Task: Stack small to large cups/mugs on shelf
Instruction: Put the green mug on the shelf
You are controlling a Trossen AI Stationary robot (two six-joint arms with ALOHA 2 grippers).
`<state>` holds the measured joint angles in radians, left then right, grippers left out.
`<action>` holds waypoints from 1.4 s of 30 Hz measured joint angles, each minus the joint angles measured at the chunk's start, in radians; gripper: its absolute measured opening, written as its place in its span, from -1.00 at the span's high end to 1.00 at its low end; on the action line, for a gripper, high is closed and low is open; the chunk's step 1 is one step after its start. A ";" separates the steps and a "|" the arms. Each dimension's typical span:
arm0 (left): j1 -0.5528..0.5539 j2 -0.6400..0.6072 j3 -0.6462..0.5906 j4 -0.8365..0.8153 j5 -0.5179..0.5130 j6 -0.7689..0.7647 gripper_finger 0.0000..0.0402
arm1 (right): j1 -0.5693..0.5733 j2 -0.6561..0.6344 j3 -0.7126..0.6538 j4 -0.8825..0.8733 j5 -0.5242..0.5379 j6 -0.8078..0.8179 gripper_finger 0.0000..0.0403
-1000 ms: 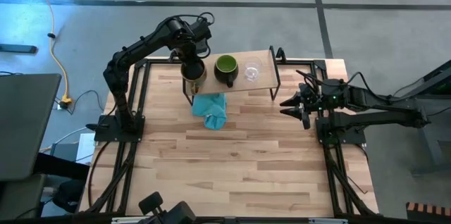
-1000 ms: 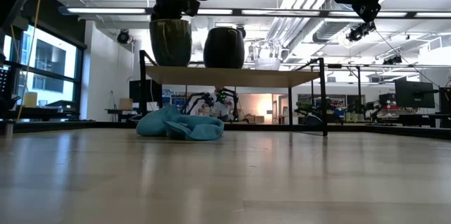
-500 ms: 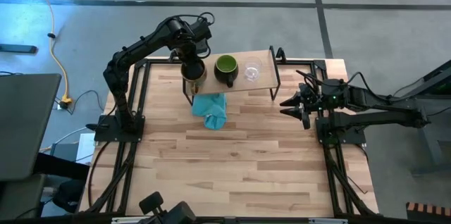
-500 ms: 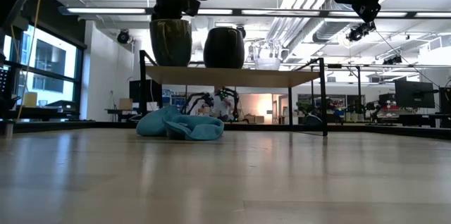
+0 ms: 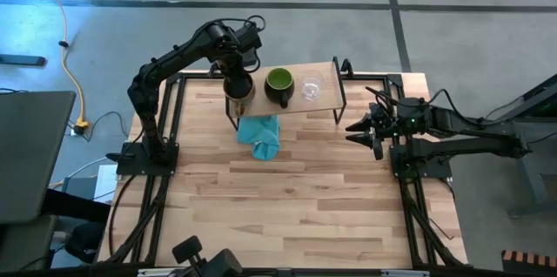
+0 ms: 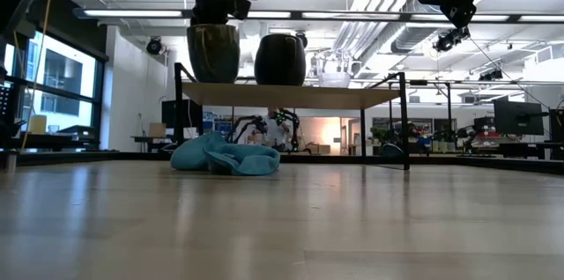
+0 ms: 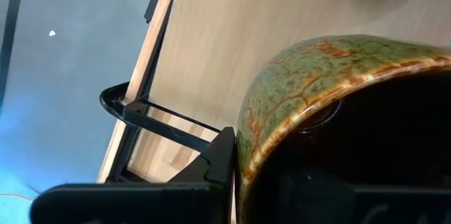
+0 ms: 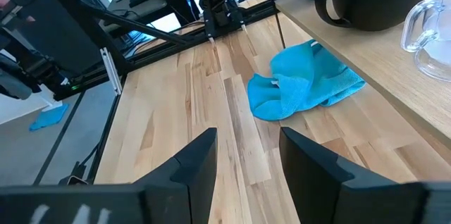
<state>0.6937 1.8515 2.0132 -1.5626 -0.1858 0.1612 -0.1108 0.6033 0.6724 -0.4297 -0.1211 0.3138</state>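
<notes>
Left gripper (image 5: 237, 83) is gripping the brown mug (image 5: 239, 91) rim, unmoved; green mug (image 5: 279, 81) and glass cup (image 5: 312, 86) beside it; placement nearing release.

Overhead view straight down, low view level, both sharing shelf (image 5: 287, 94)

Three vessels in a row on the shelf (image 5: 324, 104) at the table's (image 5: 287, 199) far edge: brown mug (image 5: 238, 91) at the left end, under the left gripper (image 5: 236, 77); green-lined mug (image 5: 279, 83) in the middle; glass cup (image 5: 312, 88) to its right. Cloth (image 5: 261, 133) on the table just before the shelf's left part. Right gripper (image 5: 372, 131) off past the shelf's right end, well apart
</notes>
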 joint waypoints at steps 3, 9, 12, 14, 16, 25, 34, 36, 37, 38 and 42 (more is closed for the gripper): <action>0.000 0.000 0.000 0.015 -0.006 0.000 0.82 | 0.000 0.000 0.000 0.000 0.000 0.000 0.28; 0.001 0.000 0.000 0.028 0.006 0.000 0.82 | 0.000 0.000 0.000 0.000 0.000 0.000 0.28; 0.001 0.000 0.000 0.027 0.009 0.000 0.82 | 0.000 0.000 0.000 0.000 0.000 0.000 0.28; 0.001 0.000 0.000 0.024 0.010 -0.001 0.82 | 0.000 0.000 0.000 0.000 0.000 0.000 0.28; 0.001 0.000 0.000 0.020 0.014 -0.001 0.81 | 0.000 0.000 0.000 0.000 0.000 0.000 0.28; 0.001 0.000 0.000 0.016 -0.005 -0.001 0.42 | 0.000 0.000 0.000 0.000 0.000 0.000 0.28; 0.000 0.000 0.000 -0.009 -0.009 0.017 0.24 | 0.000 0.000 0.000 0.000 0.000 0.002 0.28; 0.000 0.000 0.000 -0.009 -0.009 0.029 0.23 | 0.000 0.000 0.000 0.000 0.000 0.002 0.28; 0.000 0.000 0.000 -0.009 -0.010 0.040 0.23 | 0.000 0.000 0.000 0.000 0.000 0.003 0.28; 0.000 0.000 0.000 -0.009 -0.010 0.053 0.23 | 0.000 0.000 0.000 0.000 0.000 0.003 0.28; 0.000 0.000 0.000 -0.007 -0.010 0.111 0.23 | 0.000 0.000 0.000 0.000 0.000 0.003 0.28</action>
<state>0.6937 1.8511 2.0136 -1.5693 -0.1962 0.2723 -0.1106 0.6033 0.6721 -0.4298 -0.1215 0.3164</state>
